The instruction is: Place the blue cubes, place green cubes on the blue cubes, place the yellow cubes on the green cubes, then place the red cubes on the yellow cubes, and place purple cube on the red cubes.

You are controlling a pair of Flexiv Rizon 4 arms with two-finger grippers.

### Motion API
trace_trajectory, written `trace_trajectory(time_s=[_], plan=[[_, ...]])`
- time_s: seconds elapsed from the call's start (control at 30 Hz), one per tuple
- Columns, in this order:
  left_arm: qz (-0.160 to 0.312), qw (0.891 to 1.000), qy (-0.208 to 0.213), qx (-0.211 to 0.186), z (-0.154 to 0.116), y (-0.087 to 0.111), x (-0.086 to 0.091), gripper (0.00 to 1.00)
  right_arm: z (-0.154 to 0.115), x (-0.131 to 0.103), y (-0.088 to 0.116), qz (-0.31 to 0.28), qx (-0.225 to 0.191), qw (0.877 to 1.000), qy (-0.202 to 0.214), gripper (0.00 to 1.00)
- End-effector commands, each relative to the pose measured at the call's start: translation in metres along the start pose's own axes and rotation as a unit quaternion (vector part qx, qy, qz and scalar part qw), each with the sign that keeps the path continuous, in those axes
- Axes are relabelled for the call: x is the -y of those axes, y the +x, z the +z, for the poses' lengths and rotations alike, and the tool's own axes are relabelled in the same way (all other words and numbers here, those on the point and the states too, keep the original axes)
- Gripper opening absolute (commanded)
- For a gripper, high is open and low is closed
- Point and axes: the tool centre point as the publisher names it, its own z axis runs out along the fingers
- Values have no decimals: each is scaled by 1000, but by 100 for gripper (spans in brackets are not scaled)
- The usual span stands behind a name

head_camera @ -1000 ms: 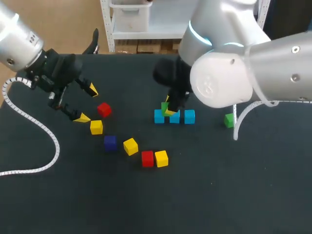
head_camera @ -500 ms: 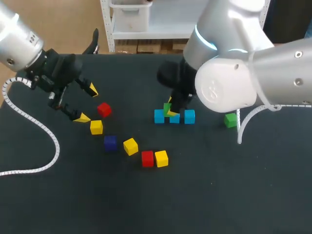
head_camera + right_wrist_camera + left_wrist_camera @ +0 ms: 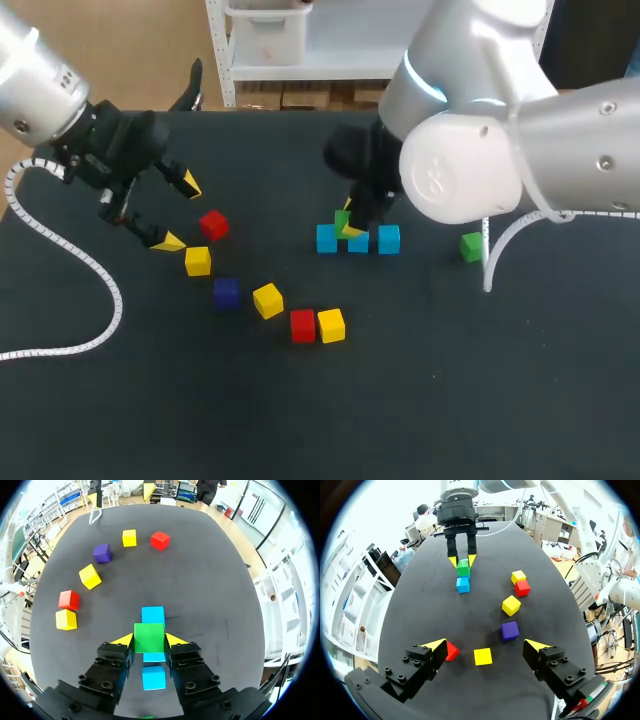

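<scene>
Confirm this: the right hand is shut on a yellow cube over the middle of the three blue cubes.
Wrong colour: the cube is green, not yellow. The right wrist view shows the right hand shut on a green cube over the middle of the three blue cubes.

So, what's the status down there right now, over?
Right gripper shut on small green cube, over the row of three light-blue cubes. Left gripper open, near loose yellow cube. Second green cube off to the side; nothing blocking.
</scene>
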Motion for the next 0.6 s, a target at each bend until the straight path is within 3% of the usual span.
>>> trace_trajectory(time_s=[0.03, 0.6], plan=[[2, 1000, -1, 2, 0, 1, 1, 100, 1, 5, -1, -1, -1, 1000, -4, 0], [2, 1000, -1, 2, 0, 1, 1, 100, 3, 9, -4, -12, -5, 1000, -10, 0]])
